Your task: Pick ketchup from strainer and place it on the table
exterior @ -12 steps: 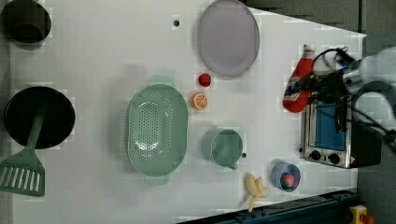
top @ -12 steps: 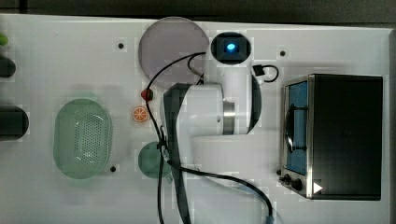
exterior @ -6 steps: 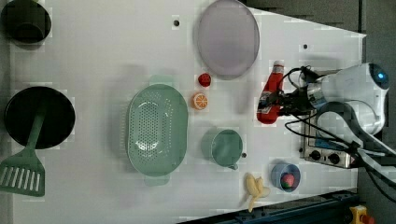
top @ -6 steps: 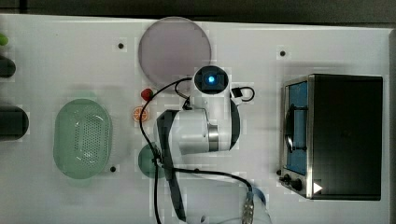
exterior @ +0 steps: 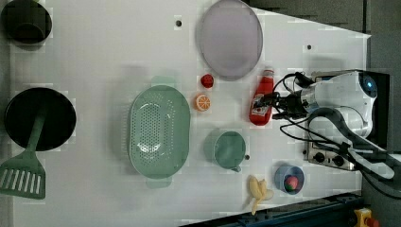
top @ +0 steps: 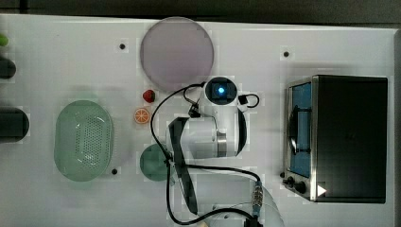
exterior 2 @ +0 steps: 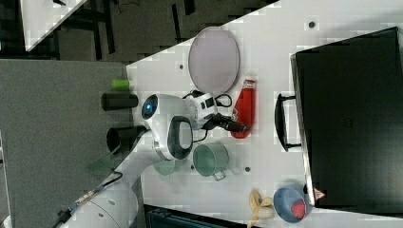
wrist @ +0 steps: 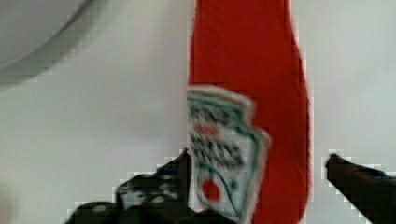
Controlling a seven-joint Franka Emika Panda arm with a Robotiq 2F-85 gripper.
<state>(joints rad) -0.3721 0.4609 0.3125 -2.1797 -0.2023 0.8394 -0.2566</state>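
left view: ketchup (exterior: 261,99) flat on the table (exterior: 94,56) beside the plate (exterior: 230,38), end effector (exterior: 270,105) fingers spread around it, not gripping

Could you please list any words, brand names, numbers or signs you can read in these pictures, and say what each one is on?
Ketchup label: dark printed lines, a red word and a red tomato picture, all too blurred to read.
Oven: a small white triangle mark at its corner, no lettering legible.
Nothing else carries readable text.
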